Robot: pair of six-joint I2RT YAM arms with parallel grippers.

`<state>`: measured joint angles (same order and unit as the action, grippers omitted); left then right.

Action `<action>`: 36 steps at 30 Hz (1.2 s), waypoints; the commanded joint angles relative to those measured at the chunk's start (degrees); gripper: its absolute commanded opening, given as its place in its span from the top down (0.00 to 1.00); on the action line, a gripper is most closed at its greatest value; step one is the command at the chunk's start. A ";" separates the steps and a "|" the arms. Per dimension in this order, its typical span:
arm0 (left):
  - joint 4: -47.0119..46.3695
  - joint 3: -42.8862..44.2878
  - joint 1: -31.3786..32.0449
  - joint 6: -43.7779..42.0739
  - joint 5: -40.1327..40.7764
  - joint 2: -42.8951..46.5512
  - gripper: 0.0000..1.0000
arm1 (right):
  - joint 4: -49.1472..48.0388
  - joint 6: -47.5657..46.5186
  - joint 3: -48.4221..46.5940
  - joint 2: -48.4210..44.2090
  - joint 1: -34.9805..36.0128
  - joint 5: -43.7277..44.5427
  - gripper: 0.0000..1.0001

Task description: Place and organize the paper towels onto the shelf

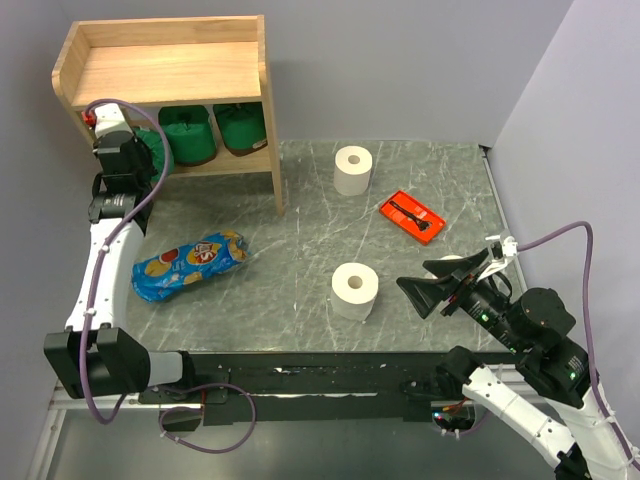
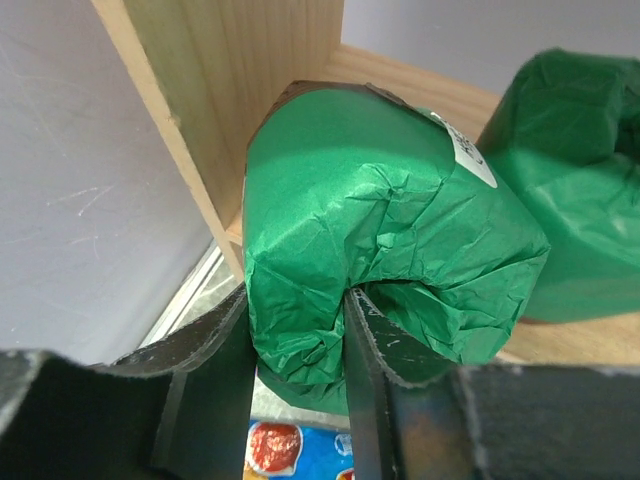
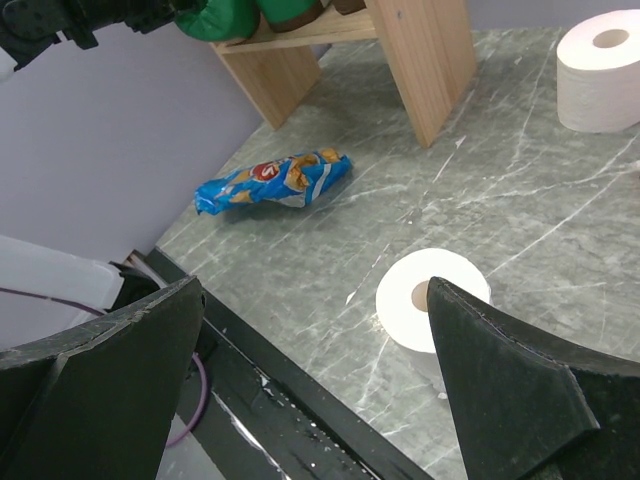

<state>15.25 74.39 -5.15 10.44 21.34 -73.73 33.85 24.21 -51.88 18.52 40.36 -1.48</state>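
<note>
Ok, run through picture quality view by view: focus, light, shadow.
Top external: even, soft light, all sharp, faint shadow by the near white roll. Left wrist: the gripped green-wrapped roll crisp, neighbouring green roll soft, fingers dark. Right wrist: own fingers black and featureless, blue Lay's bag slightly soft.

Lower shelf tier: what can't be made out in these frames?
Top view: leftmost green roll mostly hidden by the left arm.
Left wrist: left gripper partly open around that roll; its underside and seating are hidden by the fingers.
Right wrist: shelf cut off at the top edge.
</note>
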 commanded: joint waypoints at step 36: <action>-3.12 -4.26 -0.83 0.20 -5.52 3.78 0.57 | 0.70 0.31 -2.79 1.78 0.16 0.51 0.01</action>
<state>11.68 70.74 -5.21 10.04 16.80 -67.37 35.27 24.60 -52.95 20.12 40.36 -1.34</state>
